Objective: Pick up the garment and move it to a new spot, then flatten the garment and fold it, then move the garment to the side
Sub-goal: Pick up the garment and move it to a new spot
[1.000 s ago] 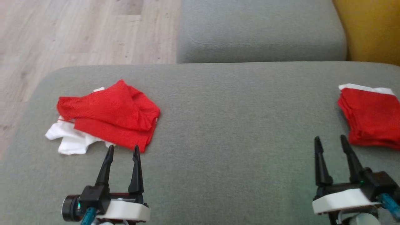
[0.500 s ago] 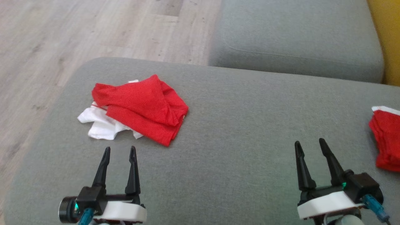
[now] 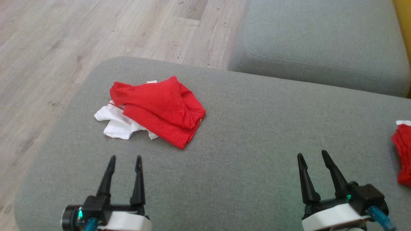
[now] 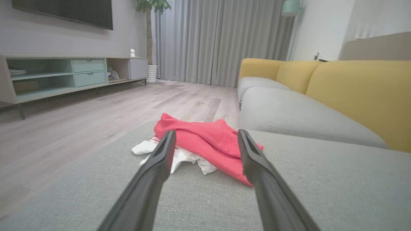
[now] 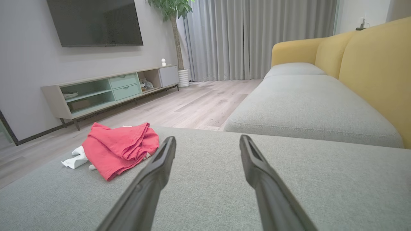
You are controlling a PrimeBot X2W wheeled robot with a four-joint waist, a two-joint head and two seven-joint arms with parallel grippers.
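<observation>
While nothing is being gripped yet, the first step, the pick-up, is being judged as the one in hand. The seat (image 3: 257, 138), a broad grey cushion, is being used as the work surface, with a second cushion (image 3: 321, 45) lying beyond its far edge. The garment (image 3: 160, 109), red with white showing beneath, is being left crumpled toward the far left corner, clear of both edges; whether the white is part of it cannot be told. A red pile (image 3: 403, 154) is being cut off by the frame at the right edge.

The left gripper (image 3: 125, 158) is being held over the front left part of the surface, near the garment and pointed toward it, jaws spread wide and empty. The right gripper (image 3: 312, 153) is being held the same way toward the front right, well apart from the garment.

Next, a short reach forward and down by the left gripper is being called for, with the jaws being closed on a raised red fold and not on the seat cover. Because the layers are lying loose, a deep bite is being advised so that the whole garment is lifted.
</observation>
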